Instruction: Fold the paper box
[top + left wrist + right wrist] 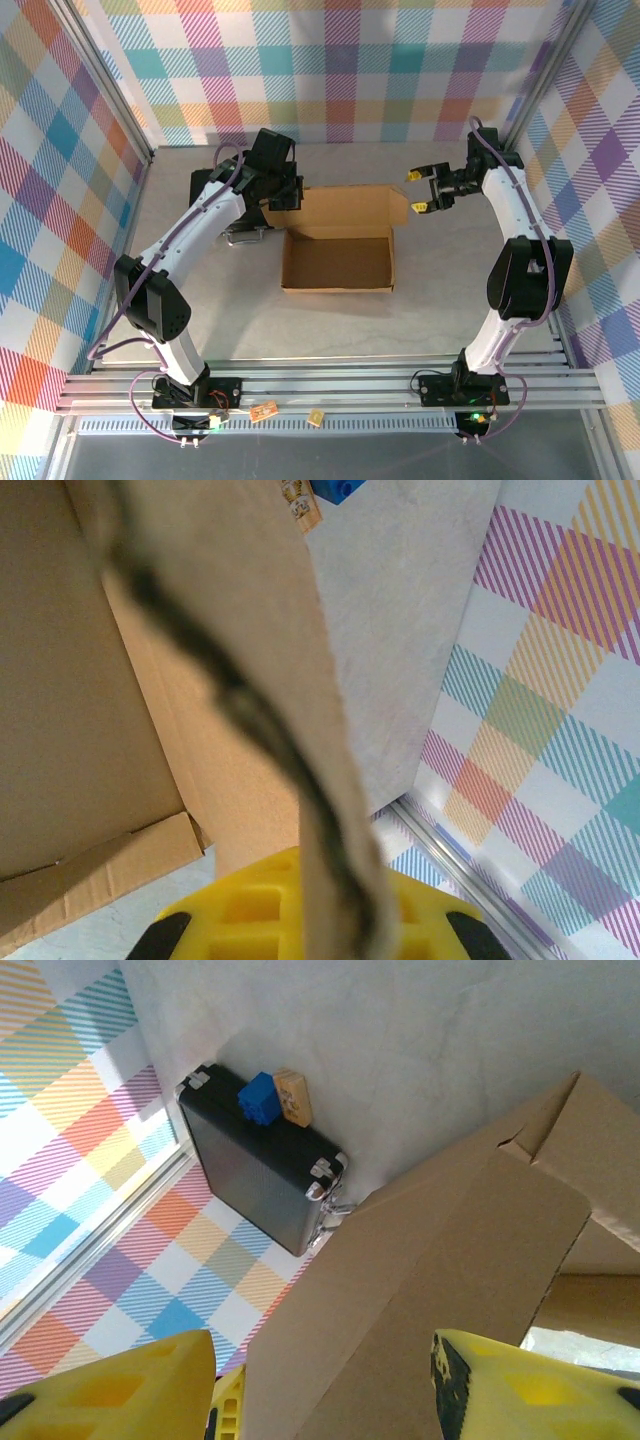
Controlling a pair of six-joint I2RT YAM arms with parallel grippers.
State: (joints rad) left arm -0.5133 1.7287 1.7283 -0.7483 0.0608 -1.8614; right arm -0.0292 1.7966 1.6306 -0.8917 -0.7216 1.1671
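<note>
The paper box [338,262], brown corrugated cardboard, sits mid-table as a shallow open tray with its lid panel [345,205] standing along the far side. My left gripper [290,198] is at the lid's left end. In the left wrist view this gripper [340,920] is shut on a cardboard edge [260,680] that runs up between the yellow fingers. My right gripper [414,192] is at the lid's right end, open. In the right wrist view its fingers [110,1390] straddle the lid's side flap [430,1290] with a gap on the left side.
A black case [260,1170] lies left of the box against the back, with a blue block [258,1098] and a tan block [293,1096] beside it; it shows under my left arm [240,235]. Plaid walls enclose the table. Small tan pieces [264,411] lie on the near rail.
</note>
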